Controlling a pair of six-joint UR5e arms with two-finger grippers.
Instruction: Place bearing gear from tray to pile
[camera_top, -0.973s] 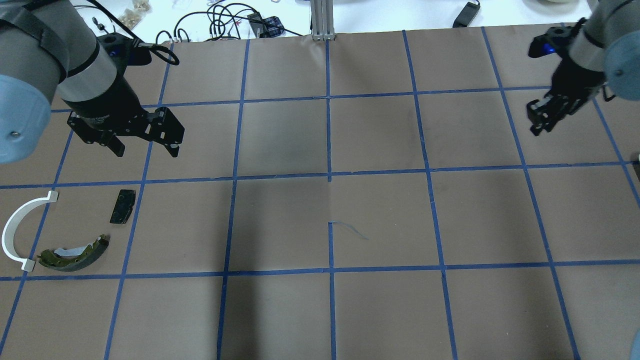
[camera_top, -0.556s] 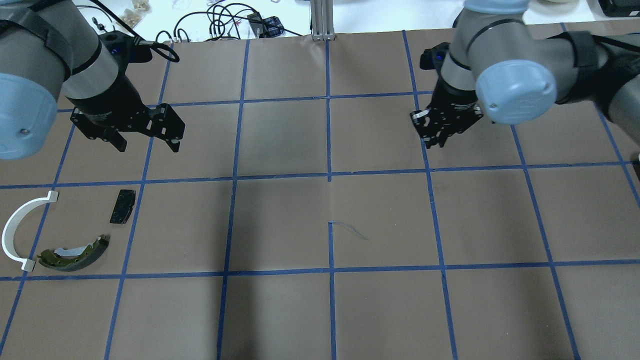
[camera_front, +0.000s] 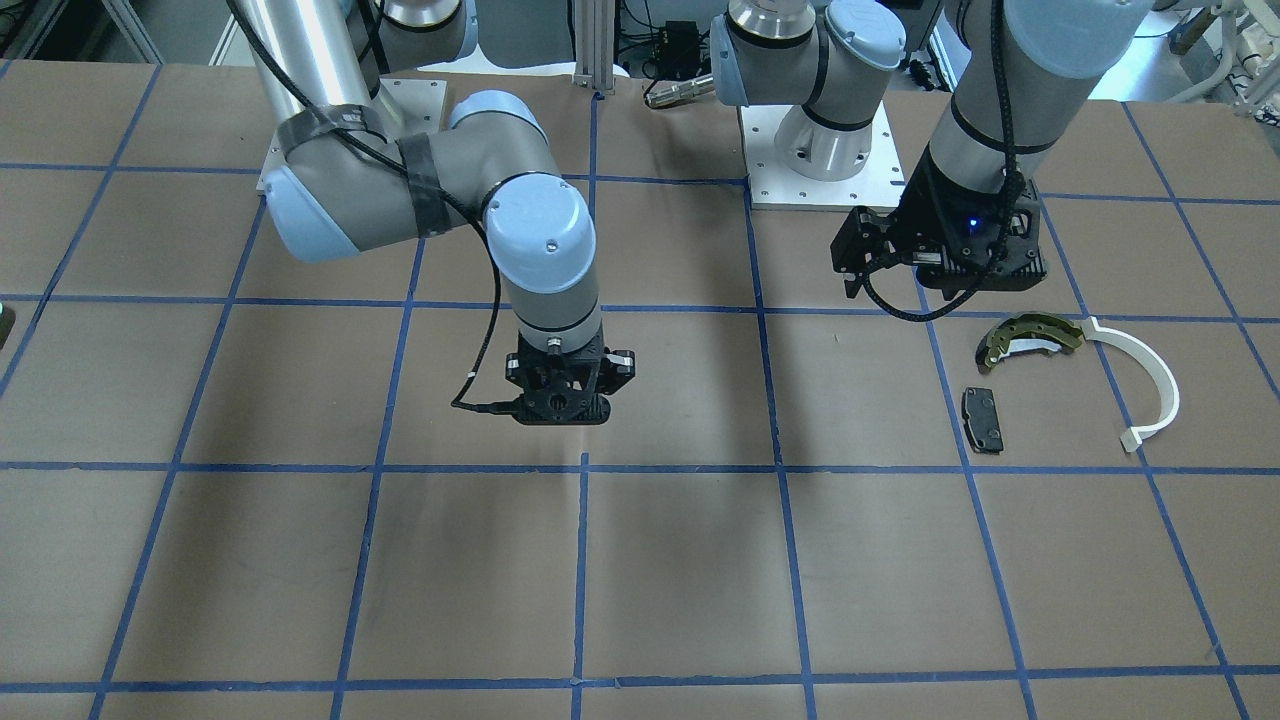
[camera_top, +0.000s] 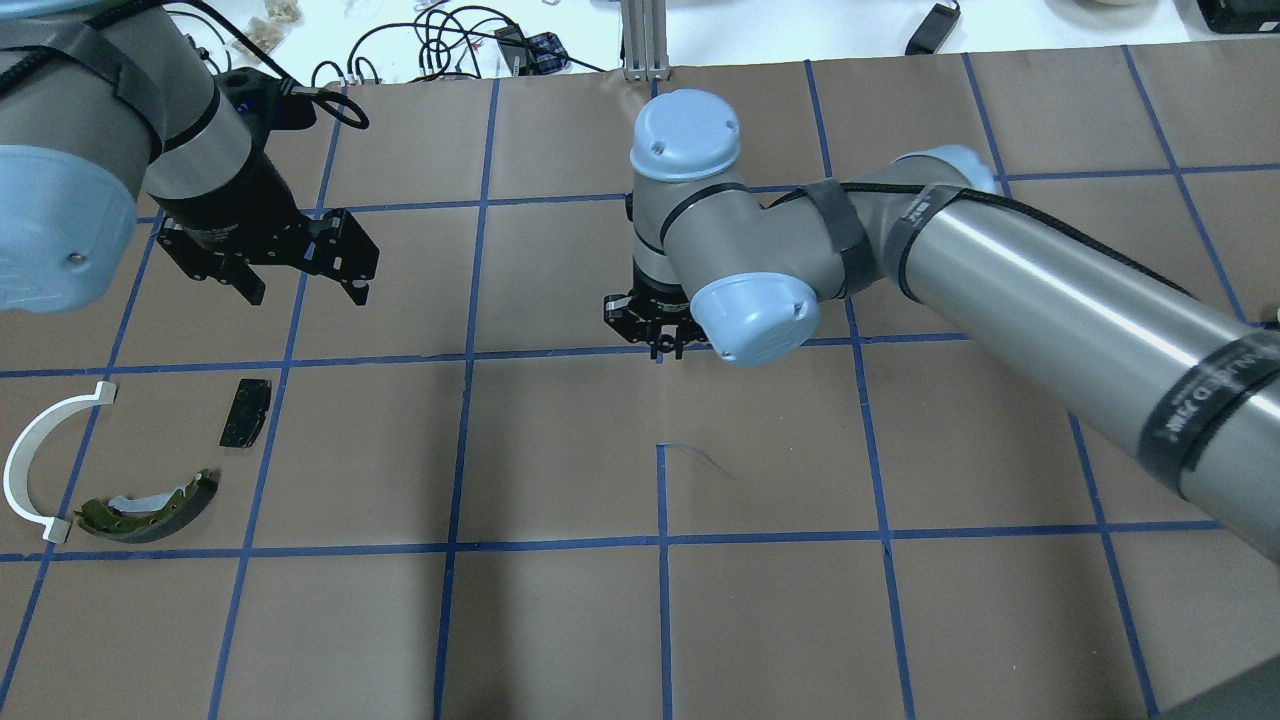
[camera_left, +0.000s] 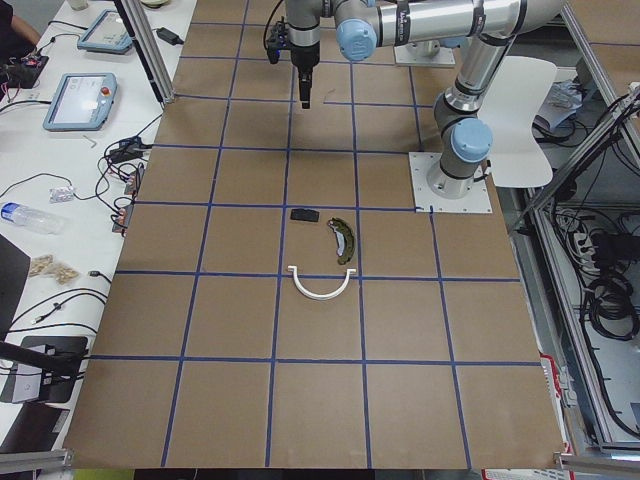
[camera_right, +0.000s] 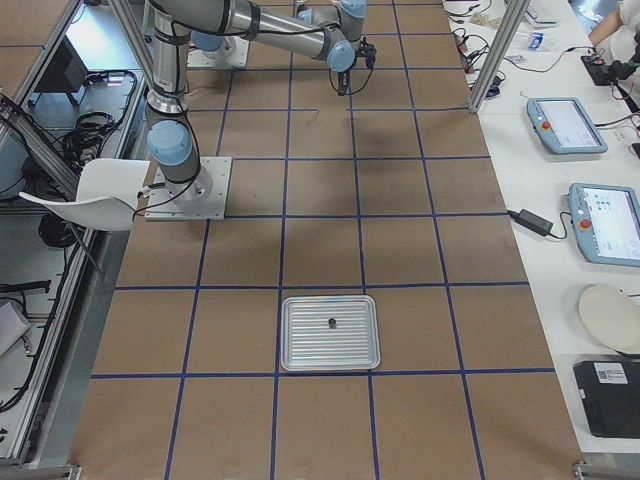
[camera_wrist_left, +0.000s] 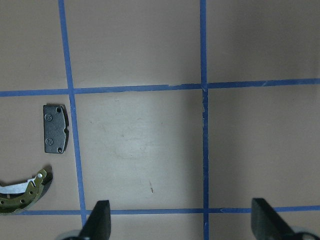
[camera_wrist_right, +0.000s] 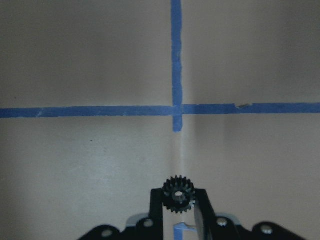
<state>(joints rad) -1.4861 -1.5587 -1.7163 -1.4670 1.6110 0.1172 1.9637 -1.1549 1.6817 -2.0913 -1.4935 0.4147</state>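
While the right gripper hangs over the middle of the desk, its two fingers are clamped on a small black toothed bearing gear. The right wrist view shows the gear face-on, with its centre hole visible. It is held above the brown paper, near a crossing of blue tape lines. The gear is well apart from the pile and from the tray.

The left gripper hovers over the desk on the robot's left with its jaws spread wide and nothing between them. Its wrist view shows bare paper between the fingers.

The pile lies near it and off to one side. It holds an olive brake shoe, a white plastic arc with one end just beside the shoe, and a black rectangular pad lying apart from both.

At the desk's far right end sits a silver tray. It holds one small dark part, too small to identify.
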